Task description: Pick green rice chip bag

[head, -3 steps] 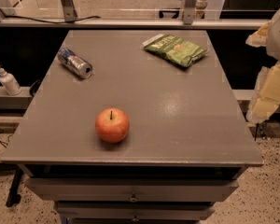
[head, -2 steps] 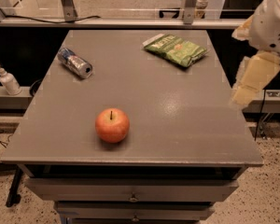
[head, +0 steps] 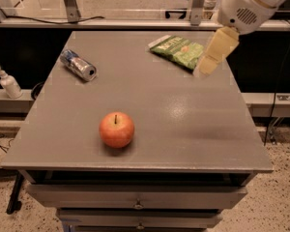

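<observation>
The gripper (head: 206, 65) is hanging at the upper right of the view, sloping down and leftward from the arm's white housing (head: 246, 6); whether it is spread apart or pressed together I cannot tell, since only a pale tan shape is showing. Its lower end is sitting over the far right part of the grey table (head: 183, 129), near that table's right edge; whether it is touching the surface or floating above it is not coming through.

The green rice chip bag (head: 176, 51) is lying flat on the tabletop just beside the gripper, on its left as the view runs; the bag's right end is disappearing behind the tan tip, so contact between them is not something I can settle; its white lettering is facing up at the end farthest from the tool.

Well apart from the gripper, toward the near side and to the left, a red apple (head: 116, 129) is standing with its stem up; farther left again, across the table from the tool, a silver-blue can (head: 78, 65) is lying on its side; beyond the table's left edge a white bottle (head: 9, 82) is standing on a lower ledge; drawers (head: 135, 197) are showing below the table's front edge.
</observation>
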Controlling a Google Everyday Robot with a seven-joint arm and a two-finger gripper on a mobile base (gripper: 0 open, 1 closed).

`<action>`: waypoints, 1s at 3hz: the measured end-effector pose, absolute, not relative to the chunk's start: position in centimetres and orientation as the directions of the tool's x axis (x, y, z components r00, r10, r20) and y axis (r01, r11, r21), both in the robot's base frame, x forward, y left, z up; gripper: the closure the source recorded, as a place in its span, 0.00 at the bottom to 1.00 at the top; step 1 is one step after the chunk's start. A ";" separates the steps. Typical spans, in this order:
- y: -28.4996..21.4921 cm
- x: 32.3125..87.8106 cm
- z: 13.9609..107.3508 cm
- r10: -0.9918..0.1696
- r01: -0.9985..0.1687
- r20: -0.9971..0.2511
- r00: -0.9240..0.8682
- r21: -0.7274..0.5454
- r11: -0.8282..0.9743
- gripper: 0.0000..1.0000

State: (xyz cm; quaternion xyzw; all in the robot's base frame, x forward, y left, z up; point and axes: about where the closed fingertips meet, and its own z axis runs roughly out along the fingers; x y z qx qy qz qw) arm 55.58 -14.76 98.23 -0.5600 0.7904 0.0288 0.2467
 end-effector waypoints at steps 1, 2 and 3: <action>-13.9 60.3 98.2 -0.822 -0.879 -0.502 -0.269 -0.222 0.423 0.00; -14.7 64.9 97.0 -0.770 -0.859 -0.565 -0.296 -0.195 0.473 0.00; -15.6 68.8 94.7 -0.721 -0.843 -0.609 -0.332 -0.151 0.516 0.00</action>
